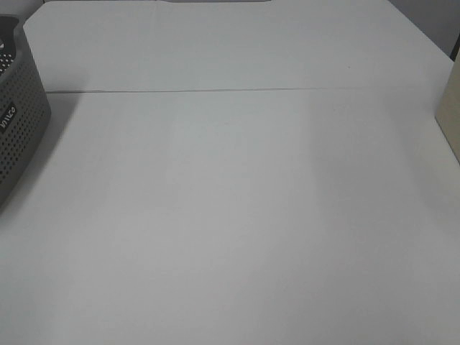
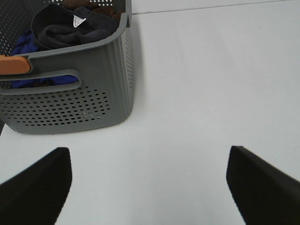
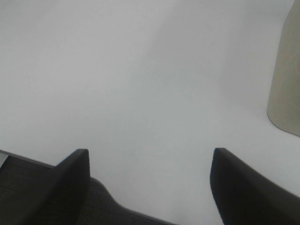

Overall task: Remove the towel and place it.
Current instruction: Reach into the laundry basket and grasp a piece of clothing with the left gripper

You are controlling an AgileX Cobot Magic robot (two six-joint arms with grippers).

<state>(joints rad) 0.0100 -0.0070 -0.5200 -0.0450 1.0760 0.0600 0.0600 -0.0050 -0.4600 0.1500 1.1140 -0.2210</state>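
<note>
The grey perforated basket (image 2: 70,108) stands on the white table; in the exterior high view only its corner (image 1: 18,122) shows at the far left edge. A dark charcoal-black cloth with a white tag (image 2: 70,26), which looks like the towel, lies bunched in the basket on top of other cloths. My left gripper (image 2: 147,159) is open and empty, well above the table, a short way in front of the basket's handle side. My right gripper (image 3: 150,157) is open and empty over bare table. Neither gripper shows in the exterior high view.
A blue cloth (image 2: 28,47) and a brown cloth (image 2: 93,5) also lie in the basket, and an orange piece (image 2: 14,64) sits at its rim. A beige object (image 1: 449,108) stands at the table's right edge, also in the right wrist view (image 3: 285,79). The table edge (image 3: 42,164) lies under the right gripper.
</note>
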